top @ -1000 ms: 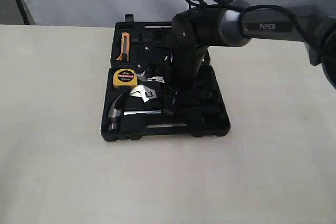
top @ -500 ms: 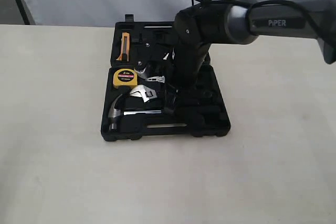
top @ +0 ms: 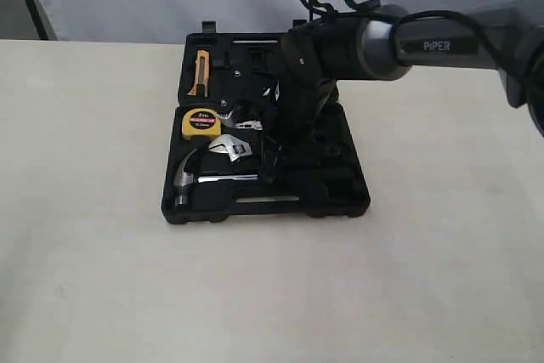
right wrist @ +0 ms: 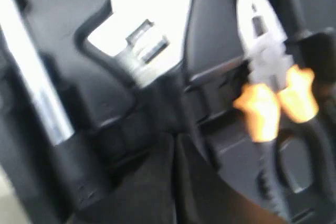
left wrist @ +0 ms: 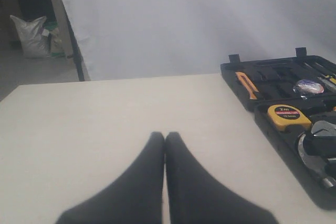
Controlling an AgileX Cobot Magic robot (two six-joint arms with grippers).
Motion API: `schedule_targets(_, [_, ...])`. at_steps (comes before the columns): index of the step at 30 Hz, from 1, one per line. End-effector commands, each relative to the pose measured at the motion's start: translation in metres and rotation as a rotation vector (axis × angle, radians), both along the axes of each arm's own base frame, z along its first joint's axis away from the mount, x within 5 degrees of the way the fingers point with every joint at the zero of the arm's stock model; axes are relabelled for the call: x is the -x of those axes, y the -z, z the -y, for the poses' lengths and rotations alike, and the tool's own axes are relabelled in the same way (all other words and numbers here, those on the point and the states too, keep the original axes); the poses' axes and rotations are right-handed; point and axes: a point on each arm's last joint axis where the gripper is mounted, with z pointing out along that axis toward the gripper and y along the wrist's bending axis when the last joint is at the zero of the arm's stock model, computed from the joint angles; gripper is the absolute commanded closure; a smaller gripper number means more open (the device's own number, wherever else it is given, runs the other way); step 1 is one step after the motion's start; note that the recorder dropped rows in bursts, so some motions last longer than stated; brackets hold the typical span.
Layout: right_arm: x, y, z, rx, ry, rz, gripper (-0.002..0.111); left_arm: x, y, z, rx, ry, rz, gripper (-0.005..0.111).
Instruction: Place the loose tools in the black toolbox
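The black toolbox [top: 340, 207] lies open on the counter [top: 102, 278]. The hammer [top: 189, 178] lies in the front half, by the left edge. The wrench [top: 229, 150] lies just behind it, near the yellow tape measure [top: 201, 125]. The tape roll [left wrist: 308, 86] sits in the back half. The right claw [right wrist: 175, 137] is down in the box, pinched together, its tip right by the wrench handle. The left claw [left wrist: 165, 136] is together too, over the counter, well away from the box.
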Motion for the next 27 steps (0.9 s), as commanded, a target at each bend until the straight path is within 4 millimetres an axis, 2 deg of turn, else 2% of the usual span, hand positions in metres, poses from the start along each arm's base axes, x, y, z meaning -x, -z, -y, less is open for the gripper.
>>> schedule_targets(1, [-0.005,-0.014,0.0,-0.046,0.004,0.084,0.109,0.002,0.001,0.0,0.027,-0.001,0.005,0.105])
schedule_targets(5, [-0.006,-0.009,-0.001,-0.045,0.004,0.083,0.109,0.002,0.001,0.0,0.027,-0.001,0.005,0.105])
schedule_targets(13, [-0.001,0.03,0.003,0.03,0.01,-0.063,0.109,0.002,0.001,0.0,0.027,-0.001,0.005,0.105])
schedule_targets(19, [0.009,0.033,0.003,0.052,0.019,-0.167,0.109,0.002,0.001,0.0,0.027,-0.001,0.005,0.105])
schedule_targets(27, [0.035,0.035,-0.017,0.132,-0.084,-0.294,0.109,0.002,0.001,0.0,0.027,-0.001,0.005,0.105])
